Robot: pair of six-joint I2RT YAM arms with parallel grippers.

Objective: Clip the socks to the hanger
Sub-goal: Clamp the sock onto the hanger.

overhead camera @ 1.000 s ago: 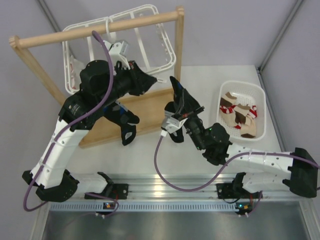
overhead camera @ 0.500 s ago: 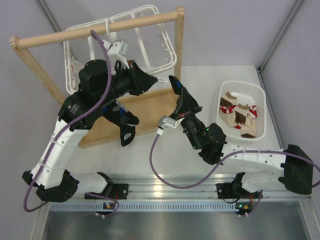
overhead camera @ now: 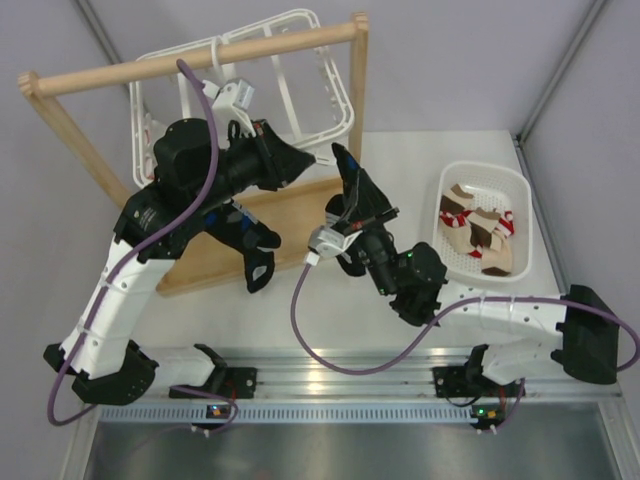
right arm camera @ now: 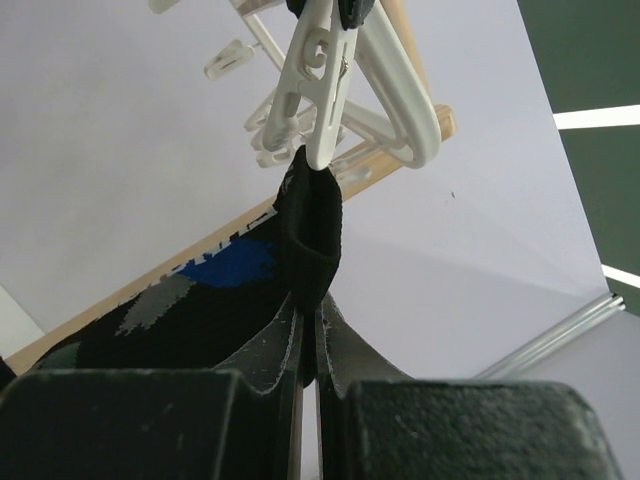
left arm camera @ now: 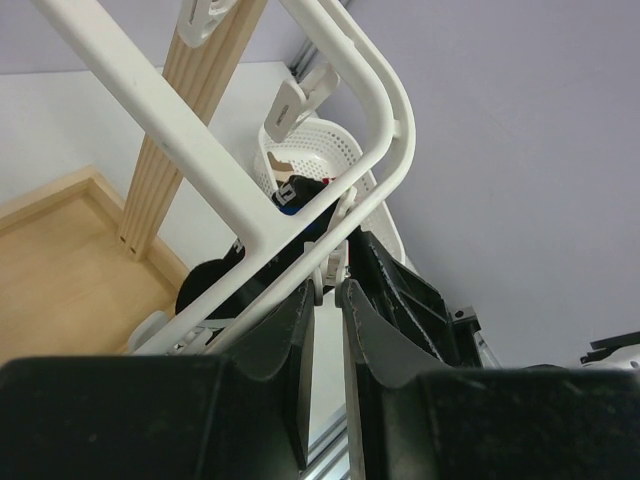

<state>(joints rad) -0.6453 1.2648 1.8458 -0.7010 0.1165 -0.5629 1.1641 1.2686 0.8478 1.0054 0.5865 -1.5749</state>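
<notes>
The white hanger hangs from the wooden rail; its rim also shows in the left wrist view. My left gripper is shut on one of its small white clips, pinching the clip's upper end. My right gripper is shut on a black sock with blue and grey patches and holds it upright. The sock's top edge touches the lower tip of that clip. I cannot tell whether the clip grips the fabric.
The light wooden rail stand and its flat base are under both grippers. A white basket with beige and red socks stands at the right. Other clips dangle from the hanger.
My right gripper has carried the sock up and to the left, until its top edge met the clip. The left gripper has stayed on the clip.
</notes>
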